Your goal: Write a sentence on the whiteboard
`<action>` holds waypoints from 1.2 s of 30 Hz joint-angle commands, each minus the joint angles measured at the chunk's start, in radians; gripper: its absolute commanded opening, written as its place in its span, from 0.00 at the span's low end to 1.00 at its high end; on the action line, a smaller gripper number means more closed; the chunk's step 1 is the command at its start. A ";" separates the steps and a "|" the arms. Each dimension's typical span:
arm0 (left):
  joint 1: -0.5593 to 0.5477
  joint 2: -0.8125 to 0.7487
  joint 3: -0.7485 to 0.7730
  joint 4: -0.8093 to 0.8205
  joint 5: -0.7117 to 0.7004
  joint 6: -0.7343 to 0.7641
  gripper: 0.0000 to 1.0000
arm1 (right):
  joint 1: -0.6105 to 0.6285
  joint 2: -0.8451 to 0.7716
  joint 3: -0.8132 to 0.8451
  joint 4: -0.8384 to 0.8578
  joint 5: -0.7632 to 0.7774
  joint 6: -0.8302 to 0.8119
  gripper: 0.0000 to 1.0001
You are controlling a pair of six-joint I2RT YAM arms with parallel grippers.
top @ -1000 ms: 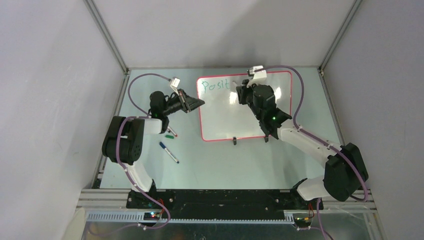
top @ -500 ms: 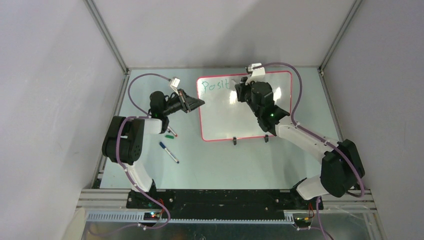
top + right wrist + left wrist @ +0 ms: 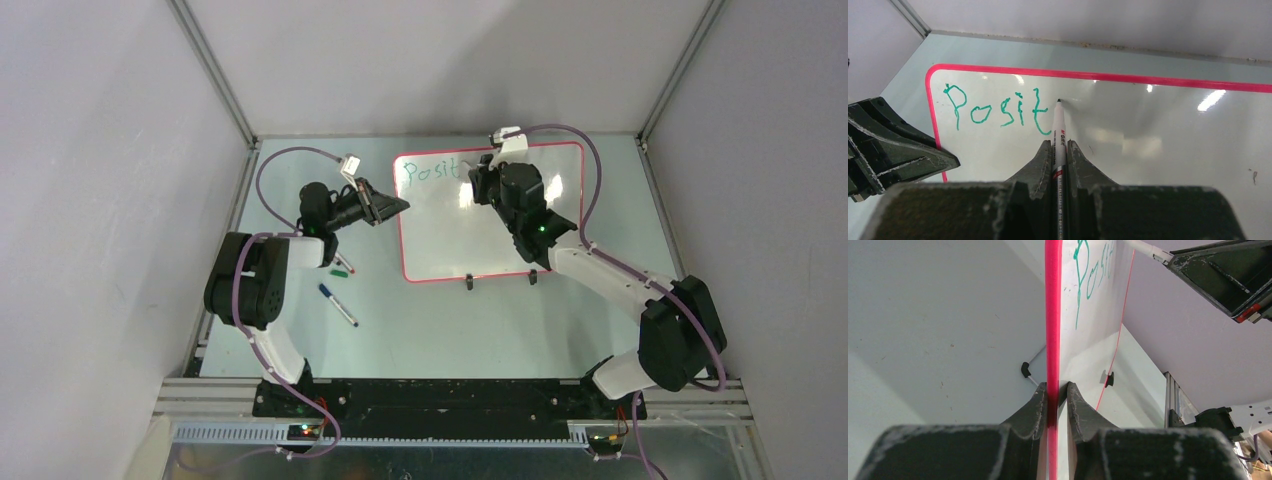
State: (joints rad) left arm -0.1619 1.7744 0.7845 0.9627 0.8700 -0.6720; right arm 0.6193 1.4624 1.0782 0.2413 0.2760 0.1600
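The whiteboard (image 3: 450,230) stands tilted on the table, white with a red-pink rim and two black feet at its near edge. The sentence (image 3: 427,172) reads "Posit" in green at its top left; it also shows in the right wrist view (image 3: 993,111). My left gripper (image 3: 400,206) is shut on the board's left rim (image 3: 1053,340). My right gripper (image 3: 472,178) is shut on a white marker (image 3: 1058,135). The marker's tip (image 3: 1058,101) is at the board surface just right of the "t".
Two loose markers lie on the table left of the board: a blue-capped one (image 3: 337,304) and a red and white one with a green cap beside it (image 3: 342,268). The enclosure's walls and metal frame posts stand around the table.
My right gripper with the marker has shifted slightly toward the board's top edge, right of the "t". The left gripper and the board have not moved.
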 commanded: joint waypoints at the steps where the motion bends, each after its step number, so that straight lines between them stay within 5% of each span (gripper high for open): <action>1: -0.014 -0.026 -0.003 0.015 -0.029 0.055 0.00 | -0.001 0.005 0.052 0.010 0.021 0.012 0.00; 36: -0.013 -0.030 -0.004 0.016 -0.028 0.057 0.00 | 0.017 0.018 0.054 -0.014 0.057 -0.003 0.00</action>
State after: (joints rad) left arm -0.1619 1.7744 0.7845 0.9623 0.8688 -0.6720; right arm 0.6262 1.4685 1.0889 0.2230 0.3023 0.1661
